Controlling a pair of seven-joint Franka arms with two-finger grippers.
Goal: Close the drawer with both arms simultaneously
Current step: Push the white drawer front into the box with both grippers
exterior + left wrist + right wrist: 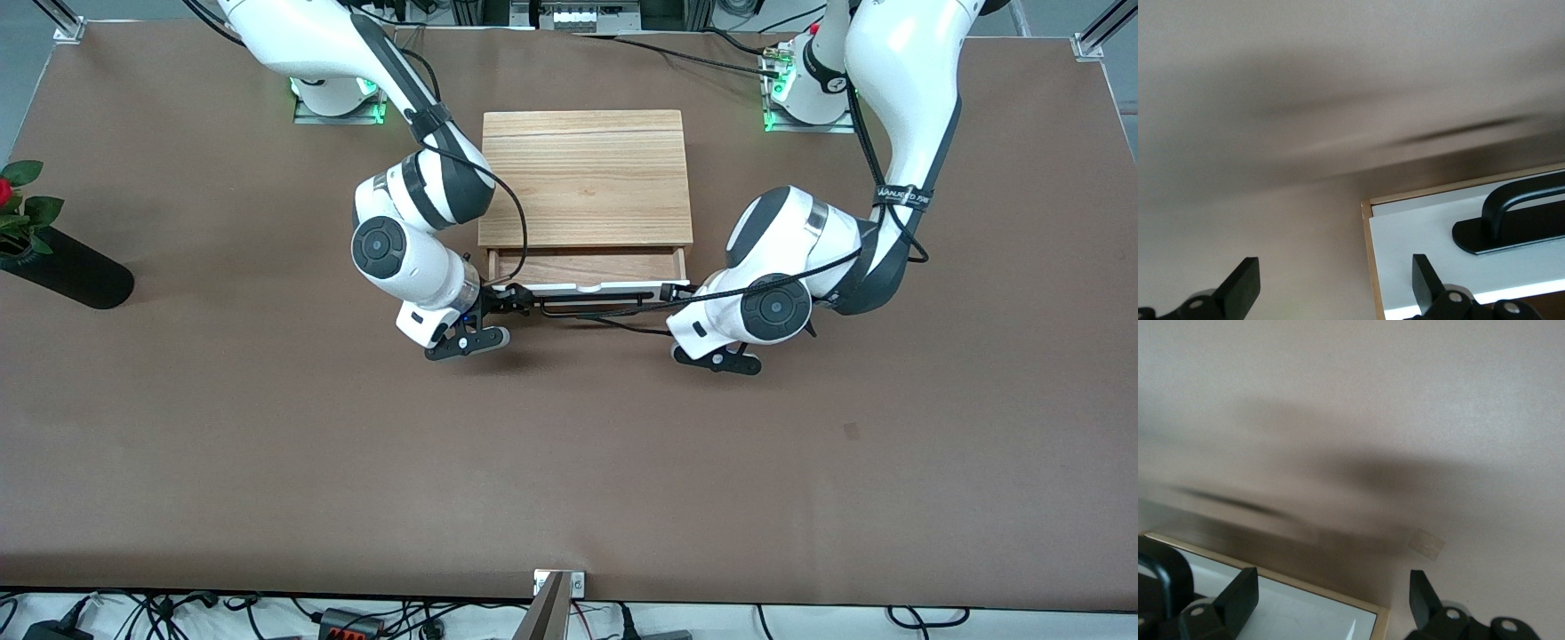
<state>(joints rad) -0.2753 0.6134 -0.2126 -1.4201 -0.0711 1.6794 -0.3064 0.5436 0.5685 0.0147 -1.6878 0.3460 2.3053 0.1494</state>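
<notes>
The drawer (pixel 587 287) stands partly pulled out of the light-wood casing (pixel 587 173), showing a strip of its wood interior (pixel 587 265). Its white front panel carries a thin black bar handle (pixel 596 308). My right gripper (pixel 508 302) is open, low at the panel's corner toward the right arm's end. In the right wrist view the gripper (pixel 1330 599) straddles the panel's corner (pixel 1298 613). My left gripper (pixel 680 293) is open at the other corner. In the left wrist view the gripper (pixel 1335 287) has one finger over the white panel (pixel 1425 243), beside the handle's end (pixel 1511 217).
A black vase with a red rose (pixel 62 267) lies at the right arm's end of the table. Black cables hang from both arms near the drawer front. Brown table surface (pixel 569 462) stretches from the drawer toward the front camera.
</notes>
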